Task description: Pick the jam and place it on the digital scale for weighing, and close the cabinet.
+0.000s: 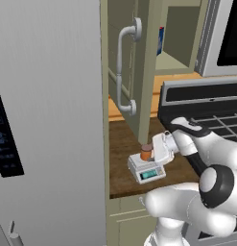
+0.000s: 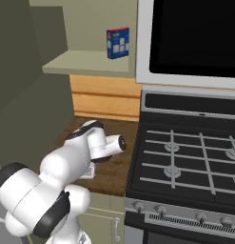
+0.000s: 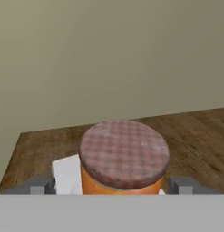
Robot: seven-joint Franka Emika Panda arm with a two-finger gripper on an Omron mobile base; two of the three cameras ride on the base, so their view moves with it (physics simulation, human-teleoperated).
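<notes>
We see the jam (image 3: 124, 158) standing upright on the white top plate of the digital scale (image 1: 147, 169), directly between the two fingertips (image 3: 37, 185) of our claw (image 3: 114, 186), which stands released: the tips sit wide on either side of the jar with a visible gap to its orange body, gripping nothing. The wooden table (image 3: 195, 136) runs on beyond the claw, up to a plain olive wall. The first risk we judge is in backing away. The jar is narrow and perched on a small plate near the table's front edge, so if the claw pulls off at a slant, one fingertip could catch the checked lid and tip the jar or drag it off the plate. A straight retreat, away from the jar, seems safest to us. The second risk lies with the cabinet (image 1: 144, 57), whose door hangs open just above and beyond the claw, its curved grey handle (image 1: 124, 72) close over the scale. As the arm swings up toward that handle, the wrist or forearm could brush the jar or nudge the scale. The blue and red box (image 2: 117, 43) sits on the shelf, far above the claw, clear of the door's path as far as we can tell.
</notes>
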